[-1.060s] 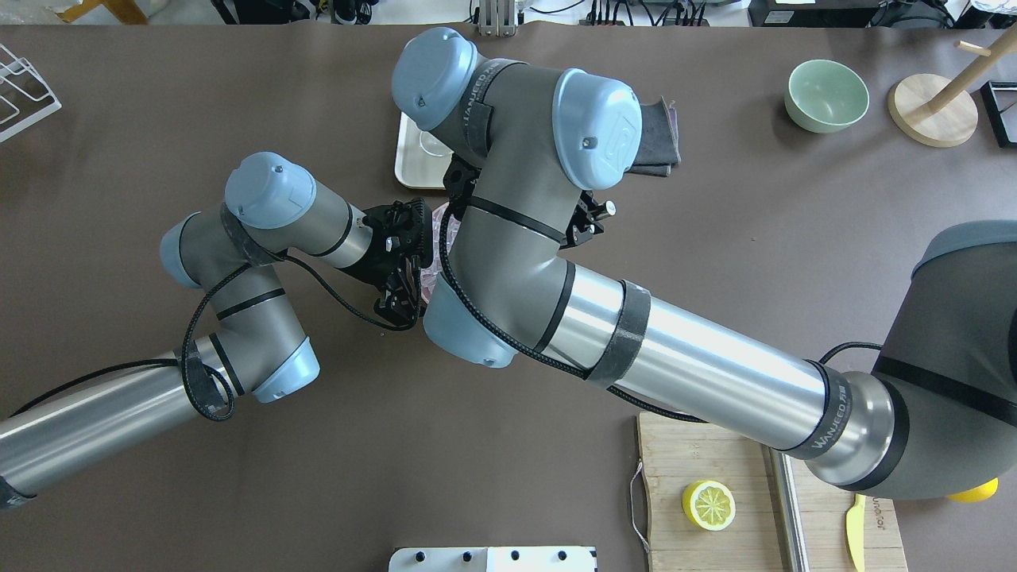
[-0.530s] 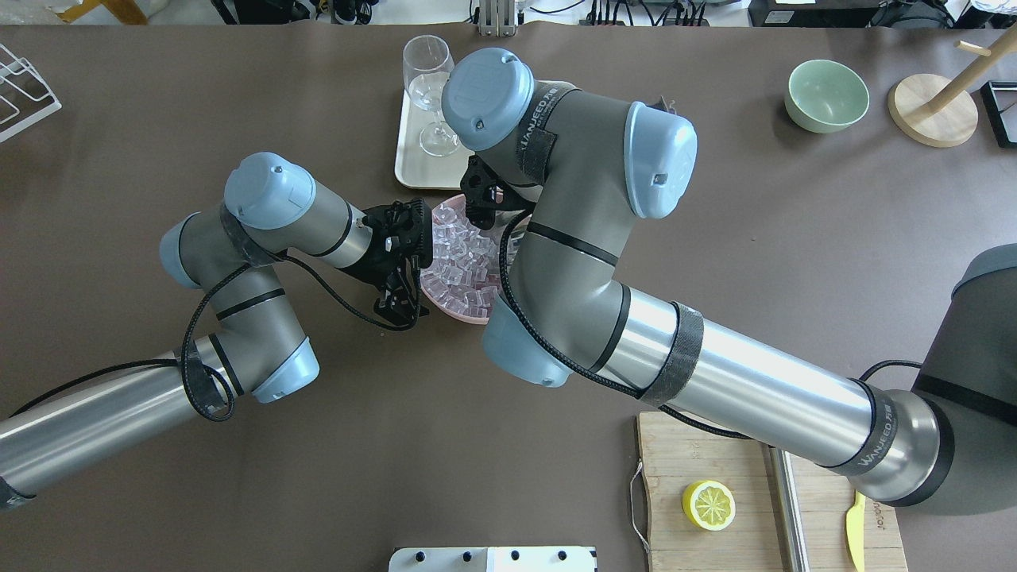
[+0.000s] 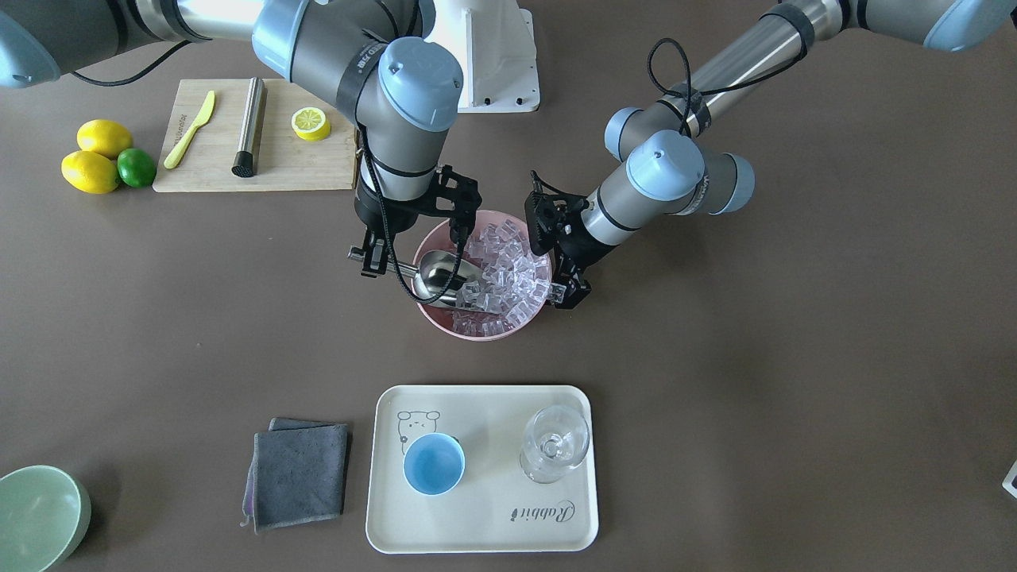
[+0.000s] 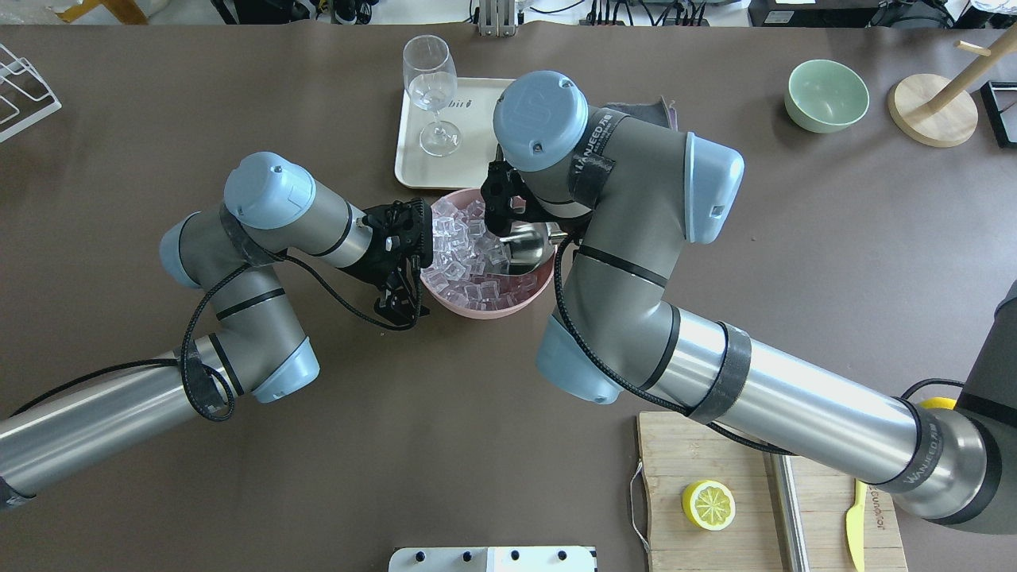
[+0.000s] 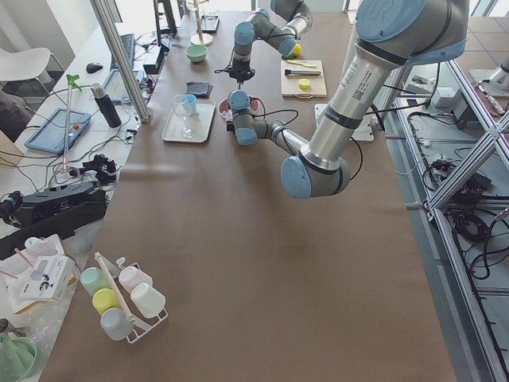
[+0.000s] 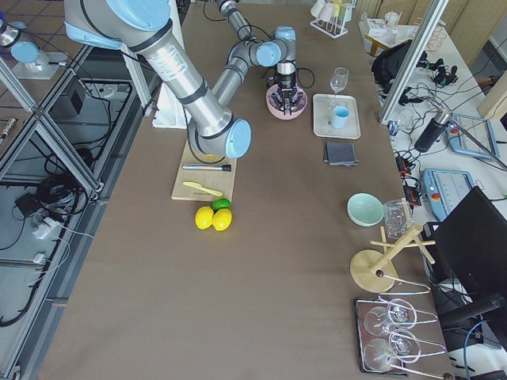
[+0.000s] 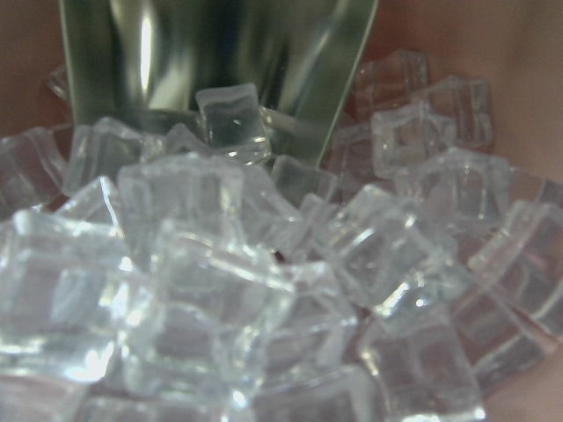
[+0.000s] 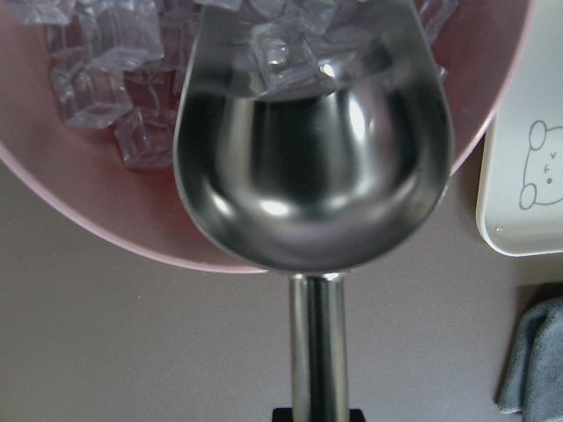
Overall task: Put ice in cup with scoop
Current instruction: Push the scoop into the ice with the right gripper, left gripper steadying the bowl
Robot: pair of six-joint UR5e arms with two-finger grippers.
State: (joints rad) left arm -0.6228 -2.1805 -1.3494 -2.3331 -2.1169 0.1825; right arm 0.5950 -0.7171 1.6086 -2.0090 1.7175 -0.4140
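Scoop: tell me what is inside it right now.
The scoop is nearly empty: only a cube or two of ice sits at its front lip. What lies under the trough is hidden.

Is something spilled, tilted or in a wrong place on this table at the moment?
Nothing stands out. The ice lies in the pink bowl and at the mouth of the scoop; I see none on the table. The cup and the glass stand upright on the tray.
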